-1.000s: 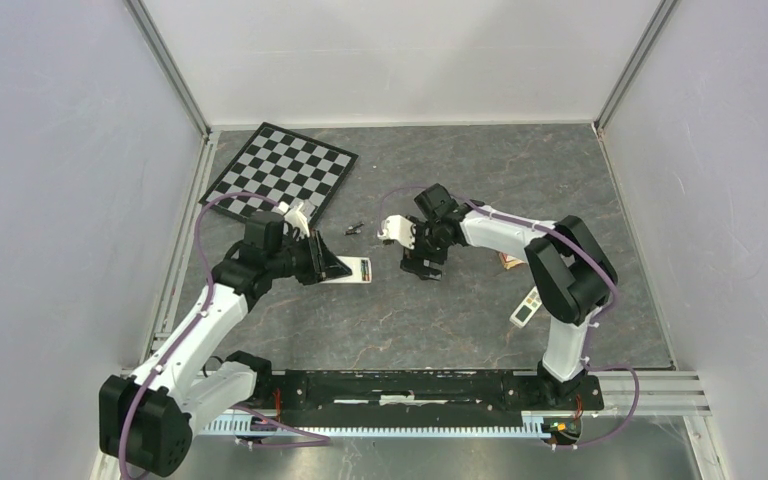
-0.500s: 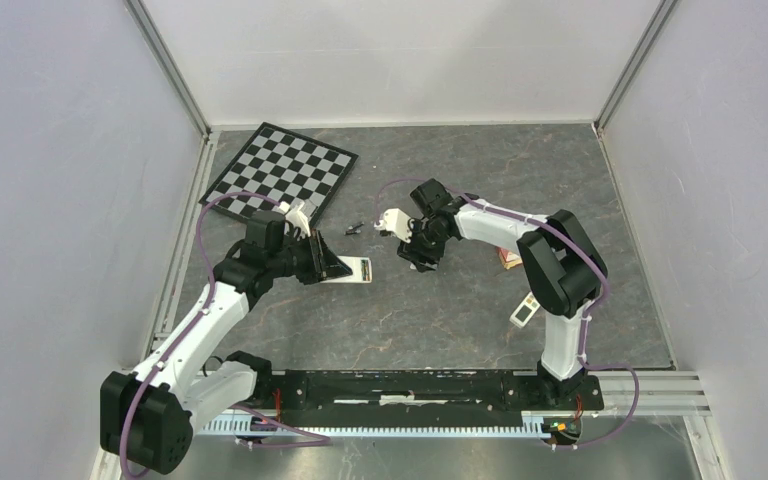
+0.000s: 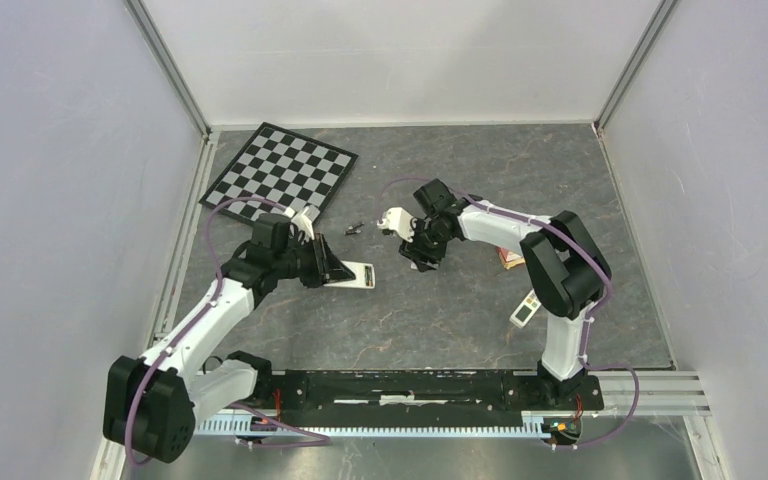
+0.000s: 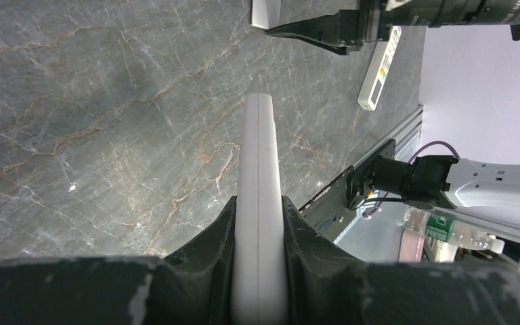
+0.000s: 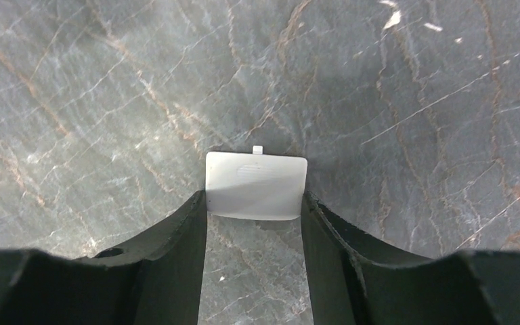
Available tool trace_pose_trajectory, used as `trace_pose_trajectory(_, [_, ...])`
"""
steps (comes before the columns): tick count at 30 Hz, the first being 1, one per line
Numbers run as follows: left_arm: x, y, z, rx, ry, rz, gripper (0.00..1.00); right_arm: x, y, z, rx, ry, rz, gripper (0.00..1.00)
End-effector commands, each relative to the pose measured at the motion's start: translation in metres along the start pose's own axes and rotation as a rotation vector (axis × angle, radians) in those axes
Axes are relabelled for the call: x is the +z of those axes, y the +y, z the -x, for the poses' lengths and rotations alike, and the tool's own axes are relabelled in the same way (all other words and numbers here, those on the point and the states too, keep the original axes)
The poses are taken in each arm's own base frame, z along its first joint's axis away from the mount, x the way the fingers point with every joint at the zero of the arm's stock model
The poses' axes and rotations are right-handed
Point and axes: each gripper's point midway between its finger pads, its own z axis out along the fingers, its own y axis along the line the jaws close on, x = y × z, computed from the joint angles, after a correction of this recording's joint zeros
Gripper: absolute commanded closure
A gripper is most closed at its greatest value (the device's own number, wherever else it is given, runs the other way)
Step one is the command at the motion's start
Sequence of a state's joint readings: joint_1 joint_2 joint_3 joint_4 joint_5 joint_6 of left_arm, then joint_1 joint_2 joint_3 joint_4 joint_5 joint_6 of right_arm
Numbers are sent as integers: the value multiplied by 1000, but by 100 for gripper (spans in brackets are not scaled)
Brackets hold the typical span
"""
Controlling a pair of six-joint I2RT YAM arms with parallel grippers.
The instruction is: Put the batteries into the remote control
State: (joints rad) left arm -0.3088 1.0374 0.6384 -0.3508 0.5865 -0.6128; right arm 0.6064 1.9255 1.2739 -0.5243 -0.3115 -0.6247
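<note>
My left gripper (image 4: 258,203) is shut on the white remote control (image 4: 258,156), held edge-on well above the table. In the top view the remote (image 3: 352,272) points right, and its open compartment (image 3: 368,275) looks dark, as if the batteries lie in it. My right gripper (image 5: 254,198) is down at the table to the right of the remote. Its fingers press both sides of a small white battery cover (image 5: 256,185) lying flat. From above, that gripper (image 3: 422,256) hides the cover.
A tiny dark slim piece (image 3: 355,227) lies behind the remote, too small to identify. A chessboard (image 3: 280,170) sits at the back left. A long white remote (image 3: 526,310) and a small orange-brown thing (image 3: 508,260) lie near the right arm.
The right gripper's jaws have closed onto the white cover after the arm shifted a little left and back. The left arm has moved the remote slightly right and nearer.
</note>
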Motion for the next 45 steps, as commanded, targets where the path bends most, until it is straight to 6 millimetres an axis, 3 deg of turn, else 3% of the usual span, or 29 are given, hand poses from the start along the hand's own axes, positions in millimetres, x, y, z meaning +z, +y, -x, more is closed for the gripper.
trace_pose_trajectory(1, [6, -14, 1, -31, 13, -86, 98, -20, 7, 15, -85, -95, 0, 58])
trace_pose_trajectory(11, [23, -5, -7, -76, 71, -74, 98, -28, 26, 21, -128, -165, 59, 58])
trace_pose_trajectory(25, [44, 6, -20, -104, 136, -47, 98, -38, 68, 57, -239, -272, 129, 58])
trace_pose_trajectory(34, [44, 5, -22, -114, 141, -50, 98, -40, 90, 85, -303, -348, 149, 58])
trace_pose_trajectory(45, [42, 3, -20, -117, 132, -55, 98, -34, 104, 93, -339, -354, 183, 58])
